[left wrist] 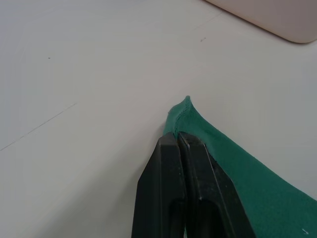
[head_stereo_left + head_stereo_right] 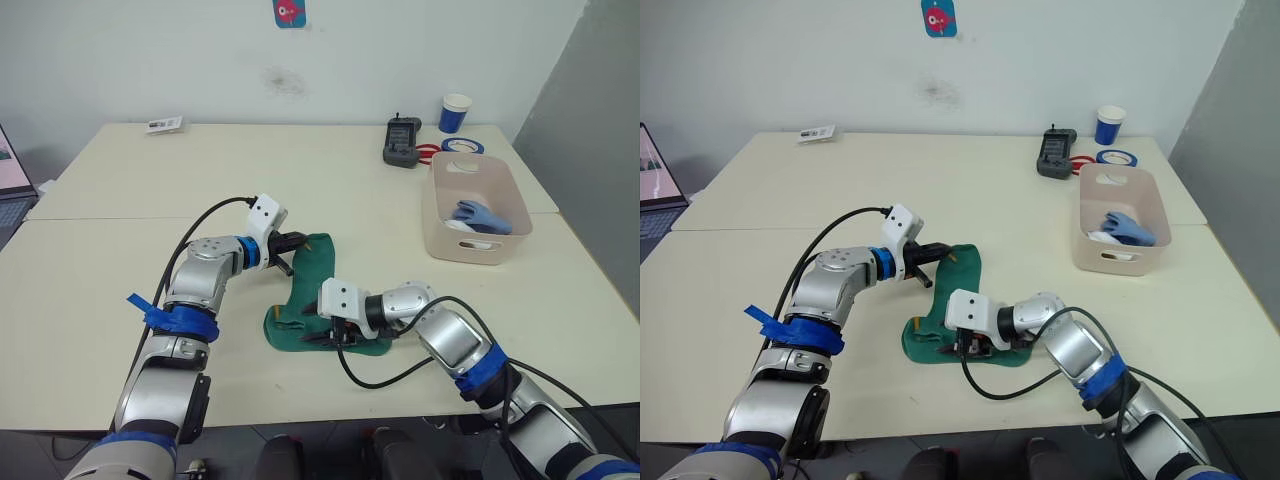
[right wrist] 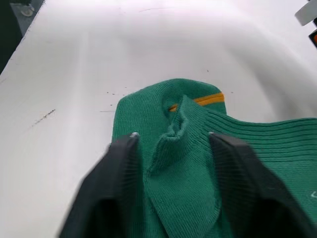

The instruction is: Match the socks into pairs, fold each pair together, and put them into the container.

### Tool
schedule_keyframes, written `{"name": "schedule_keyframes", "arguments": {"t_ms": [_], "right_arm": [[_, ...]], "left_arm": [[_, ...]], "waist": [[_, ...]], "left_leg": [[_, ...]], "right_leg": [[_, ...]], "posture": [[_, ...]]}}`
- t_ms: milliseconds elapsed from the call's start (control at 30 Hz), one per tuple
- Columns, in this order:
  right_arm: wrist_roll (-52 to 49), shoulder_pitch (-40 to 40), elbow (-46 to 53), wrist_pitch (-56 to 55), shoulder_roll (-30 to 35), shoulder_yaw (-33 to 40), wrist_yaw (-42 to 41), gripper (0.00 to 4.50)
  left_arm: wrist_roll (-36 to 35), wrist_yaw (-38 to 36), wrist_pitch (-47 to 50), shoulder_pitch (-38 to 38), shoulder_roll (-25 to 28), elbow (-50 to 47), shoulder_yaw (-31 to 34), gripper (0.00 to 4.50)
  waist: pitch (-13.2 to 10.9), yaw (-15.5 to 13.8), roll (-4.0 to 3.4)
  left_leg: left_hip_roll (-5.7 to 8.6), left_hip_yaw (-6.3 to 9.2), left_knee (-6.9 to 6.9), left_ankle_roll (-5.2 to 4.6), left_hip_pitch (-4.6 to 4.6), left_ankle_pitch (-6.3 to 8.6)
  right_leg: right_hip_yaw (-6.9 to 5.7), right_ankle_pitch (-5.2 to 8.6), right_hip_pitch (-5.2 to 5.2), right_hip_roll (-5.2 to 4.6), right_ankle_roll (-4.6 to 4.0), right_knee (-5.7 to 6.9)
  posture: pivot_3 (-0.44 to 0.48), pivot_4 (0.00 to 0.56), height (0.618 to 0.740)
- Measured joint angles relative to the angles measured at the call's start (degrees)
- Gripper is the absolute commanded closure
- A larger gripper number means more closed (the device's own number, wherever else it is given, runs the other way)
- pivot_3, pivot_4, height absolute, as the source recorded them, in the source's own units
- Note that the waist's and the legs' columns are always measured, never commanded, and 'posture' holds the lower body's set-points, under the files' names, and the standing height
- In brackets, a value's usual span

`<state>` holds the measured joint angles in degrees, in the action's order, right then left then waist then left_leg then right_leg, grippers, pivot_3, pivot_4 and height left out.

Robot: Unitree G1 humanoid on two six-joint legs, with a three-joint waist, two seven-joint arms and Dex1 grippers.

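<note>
Right pincer (image 3: 171, 144) straddles the dark green socks (image 2: 305, 300), fingers spread; left pincer (image 1: 178, 141) pinches their far end, container (image 2: 437, 225) well beyond.

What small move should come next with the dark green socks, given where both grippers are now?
Probably close the right gripper. Its fingers stand open on either side of a raised fold near the yellow-marked end of the dark green knitted socks, while the left gripper is already shut on the far end. With both ends held, the pair could be folded, then taken to the pale beige-pink plastic tub.
</note>
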<state>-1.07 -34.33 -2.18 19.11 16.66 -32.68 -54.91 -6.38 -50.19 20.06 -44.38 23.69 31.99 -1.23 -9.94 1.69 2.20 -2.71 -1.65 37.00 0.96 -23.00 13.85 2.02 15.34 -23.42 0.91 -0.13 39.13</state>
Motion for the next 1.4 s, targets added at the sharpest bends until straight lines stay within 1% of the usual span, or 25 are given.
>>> {"name": "schedule_keyframes", "arguments": {"t_ms": [133,367,433,500,600,667,700,733,800,933,1033,1100,1167,1200,1233,1300,1367,1400], "right_arm": [[-0.1,-0.1,-0.2,0.0,0.4,0.1,-1.1,4.46],[-0.5,0.1,1.8,0.1,2.9,0.5,-3.5,4.46],[-1.0,0.5,4.5,0.3,4.7,2.1,-4.1,4.46],[-2.0,1.6,7.7,0.1,8.0,3.6,-5.5,4.46],[-3.1,4.3,11.8,-1.2,14.5,6.0,-8.8,4.46],[-3.6,5.1,12.8,-2.6,16.8,7.3,-10.1,4.46],[-4.3,5.5,13.5,-4.0,17.8,7.7,-11.0,4.46],[-5.0,6.5,14.1,-6.3,19.5,8.5,-12.6,4.46],[-5.9,7.5,13.4,-10.0,22.1,9.8,-14.9,4.46],[-7.1,8.1,10.5,-14.8,23.3,11.2,-18.3,4.46],[-7.3,8.1,9.0,-16.0,23.1,11.2,-19.7,4.46],[-8.0,9.0,8.6,-15.4,22.6,11.2,-20.0,4.03],[-9.2,10.2,9.0,-14.0,22.2,11.2,-20.1,3.48],[-9.4,10.9,9.6,-13.2,22.3,11.2,-20.1,3.12],[-9.9,11.6,10.6,-12.1,22.5,11.3,-20.0,2.73],[-11.1,13.2,12.9,-10.4,23.3,12.2,-19.6,2.05],[-12.3,15.7,15.8,-7.8,24.5,14.6,-18.1,1.29],[-13.9,17.7,17.9,-5.2,24.8,16.7,-16.3,0.91]], "left_arm": [[0.0,-0.1,0.0,0.4,0.7,-0.3,-0.2,4.5],[-0.2,-0.3,1.0,1.1,1.5,-0.9,-0.2,4.5],[-0.4,-0.3,1.7,1.1,1.9,-1.7,0.0,4.5],[-0.9,-0.1,2.8,1.9,2.8,-3.7,0.7,4.5],[-3.5,-0.1,7.6,6.8,5.3,-11.6,3.1,4.5],[-5.3,0.3,10.9,10.4,5.6,-16.9,4.1,4.5],[-6.5,1.3,12.8,12.8,5.4,-20.9,4.7,4.5],[-8.3,2.9,15.5,16.5,4.4,-27.1,5.8,4.5],[-10.9,6.3,19.8,22.4,2.4,-35.8,7.3,4.5],[-14.2,13.3,25.4,28.7,-1.2,-47.6,9.7,4.5],[-15.0,16.8,26.4,33.0,-1.4,-52.9,10.5,4.5],[-15.0,17.8,26.8,37.0,-1.2,-54.4,10.2,4.5],[-15.3,18.4,27.3,39.4,-1.2,-54.6,9.8,4.5],[-15.8,18.4,27.4,40.0,-1.2,-54.8,9.8,4.08],[-16.6,18.4,27.5,40.7,-1.3,-55.4,9.8,3.86],[-18.7,18.3,28.7,41.3,-1.3,-56.8,9.9,3.28],[-20.7,18.2,29.8,41.3,-1.1,-57.4,10.6,2.63],[-21.3,17.8,29.8,41.1,0.1,-57.1,10.7,2.3]], "waist": [[0.0,0.0,0.0],[0.0,0.0,0.0],[0.0,0.0,0.0],[0.0,0.0,0.0],[0.0,0.2,0.0],[0.0,0.2,0.0],[0.0,0.2,0.0],[0.0,0.1,0.0],[0.0,0.1,0.0],[0.0,0.1,0.01],[0.0,0.2,0.0],[0.0,0.1,0.0],[0.0,0.0,0.0],[0.0,-0.1,0.0],[0.0,-0.1,0.0],[0.0,-0.2,0.0],[0.0,-0.2,0.01],[0.0,-0.3,0.01]], "left_leg": [[-0.01,0.0,0.0,0.0,0.0,0.0],[0.0,0.0,0.0,0.0,0.0,0.0],[0.0,0.01,0.0,0.0,-0.01,0.0],[0.0,0.01,-0.01,0.0,0.0,0.0],[-0.06,-0.02,-0.03,0.0,0.03,0.01],[-0.06,0.01,-0.02,0.0,0.04,0.0],[-0.09,0.03,-0.03,0.0,0.04,0.0],[-0.11,0.03,-0.03,0.0,0.05,0.0],[-0.16,0.04,-0.02,0.0,0.08,0.01],[-0.1,0.0,-0.01,-0.01,0.17,0.01],[-0.09,-0.01,-0.03,-0.01,0.23,0.01],[-0.11,0.04,-0.05,-0.01,0.23,0.01],[-0.13,0.07,-0.04,-0.01,0.2,0.01],[-0.13,0.06,-0.04,-0.01,0.2,0.01],[-0.14,0.06,-0.04,-0.01,0.18,0.01],[-0.13,0.04,-0.04,-0.01,0.15,0.01],[-0.08,0.01,-0.03,-0.01,0.14,0.01],[-0.08,0.03,-0.04,-0.01,0.14,0.01]], "right_leg": [[0.0,0.0,0.0,0.0,0.0,0.0],[-0.01,0.0,0.0,-0.01,0.0,0.01],[-0.01,0.0,0.0,-0.02,0.0,0.0],[-0.01,0.0,0.0,-0.04,0.0,0.0],[0.04,0.0,0.01,-0.14,0.01,0.0],[0.0,0.02,0.01,-0.14,0.04,0.02],[-0.01,0.04,0.01,-0.14,0.06,0.01],[0.0,0.04,0.03,-0.15,0.06,0.01],[0.0,0.1,0.09,-0.21,0.17,-0.01],[0.07,0.14,0.16,-0.23,0.29,-0.01],[0.14,0.14,0.17,-0.18,0.28,-0.02],[0.11,0.14,0.18,-0.17,0.25,-0.02],[0.07,0.14,0.18,-0.19,0.25,-0.02],[0.08,0.14,0.18,-0.22,0.25,-0.02],[0.08,0.15,0.18,-0.27,0.26,-0.02],[0.09,0.15,0.18,-0.38,0.27,-0.06],[0.09,0.17,0.19,-0.46,0.31,-0.07],[0.07,0.18,0.19,-0.47,0.31,-0.07]], "posture": [[0.0,0.15,0.74],[0.0,0.15,0.74],[0.0,0.15,0.74],[0.0,0.15,0.74],[0.0,0.15,0.74],[0.0,0.15,0.74],[0.0,0.15,0.74],[0.0,0.15,0.74],[0.0,0.15,0.74],[0.0,0.15,0.74],[0.0,0.15,0.74],[0.0,0.15,0.74],[0.0,0.15,0.74],[0.0,0.15,0.74],[0.0,0.15,0.74],[0.0,0.15,0.74],[0.0,0.15,0.74],[0.0,0.15,0.74]]}}
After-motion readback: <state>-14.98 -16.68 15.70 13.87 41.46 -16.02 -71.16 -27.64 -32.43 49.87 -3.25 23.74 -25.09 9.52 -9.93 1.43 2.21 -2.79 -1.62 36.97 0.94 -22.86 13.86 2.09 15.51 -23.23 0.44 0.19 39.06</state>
